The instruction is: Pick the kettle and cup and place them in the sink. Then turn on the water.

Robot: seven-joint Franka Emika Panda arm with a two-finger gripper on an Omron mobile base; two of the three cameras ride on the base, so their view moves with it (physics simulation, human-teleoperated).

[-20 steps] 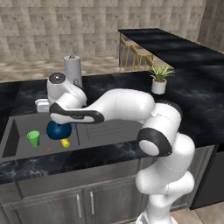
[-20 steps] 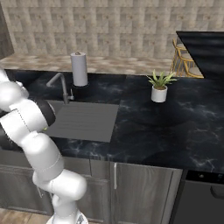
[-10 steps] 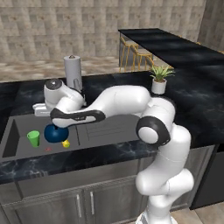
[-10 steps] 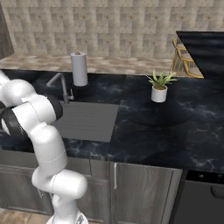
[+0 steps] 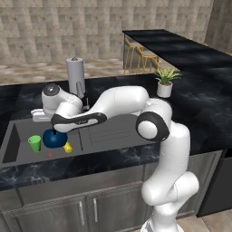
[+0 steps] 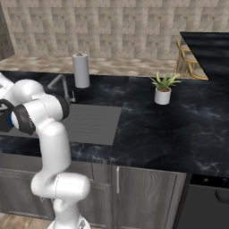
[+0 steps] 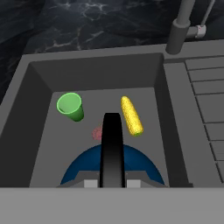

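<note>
The black marble desk [image 5: 113,158] carries the grey sink [image 5: 16,142], its basin to the left of the ribbed drainboard. The white arm [image 5: 118,102] reaches over the basin. Above the basin floor hangs the dark-blue kettle [image 7: 87,164], and the fingers [image 7: 111,183] are pinching its black arched handle [image 7: 111,144]. The green cup [image 7: 71,106] stands upright just beside the kettle, apart from it. A small yellow object [image 7: 131,116] lies near the kettle's other side.
</note>
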